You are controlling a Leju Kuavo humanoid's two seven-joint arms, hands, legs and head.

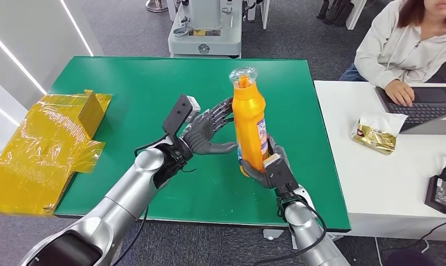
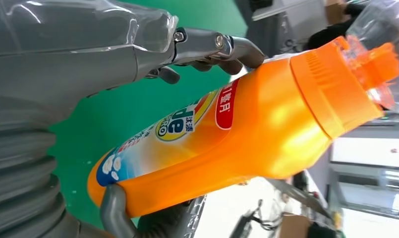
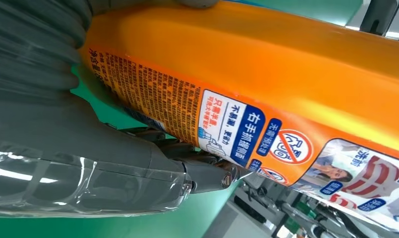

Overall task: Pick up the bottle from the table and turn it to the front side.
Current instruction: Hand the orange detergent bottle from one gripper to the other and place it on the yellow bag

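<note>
— Bottle (image 1: pixel 249 124): upright at frame centre, lifted above the green table (image 1: pixel 126 88), gripped low by the right hand (image 1: pixel 265 169).
— Left hand (image 1: pixel 206 133)?
— Spread beside it, holding nothing. Turning pending; judged to need regrasp.

The head view is evenly and brightly lit from overhead, with only soft, short shadows cast on the green table (image 1: pixel 154 83) and strong glare thrown off the crinkled yellow wrapping (image 1: pixel 43 149) at its left end. In the left wrist view a broad highlight is seen along the orange bottle (image 2: pixel 266 129), and the background beyond its cap is blown out and blurred. In the right wrist view the bottle's printed label is rendered fairly sharp, while the far background is left soft and the clear film over the right hand (image 3: pixel 88 183) is streaked with reflections.
</note>
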